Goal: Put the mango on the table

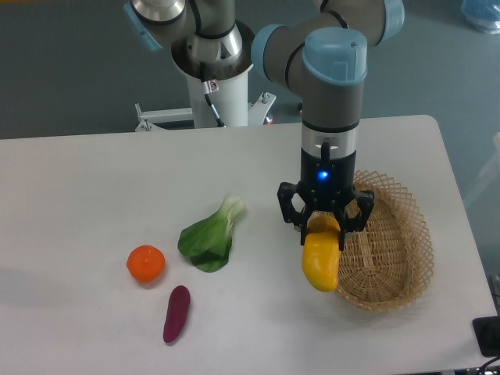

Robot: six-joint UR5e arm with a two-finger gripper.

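1. Where the black fingers point down at a tilt from the arm's wrist, gripper [323,226] closed on the mango [321,262], clamped at the fruit's upper end.
2. Mango hanging below the fingertips, long axis near upright, most of its yellow-orange body showing under the gripper.
3. Only the top of the fruit tucked between the jaws; the lower rounded end free.
4. Mango seen in front of the left rim of the wicker basket [391,250]; whether over the rim or over the bare table beside it, cannot tell from this one view.
5. The fruit's lower end hangs well above the table [78,180].
6. Blue light lit on the wrist [323,175] above the gripper.
7. To the left on the white tabletop, well apart from the gripper: a leafy green vegetable [209,238], a round orange [146,263], and a purple sweet potato [176,313], each lying separate from the others.
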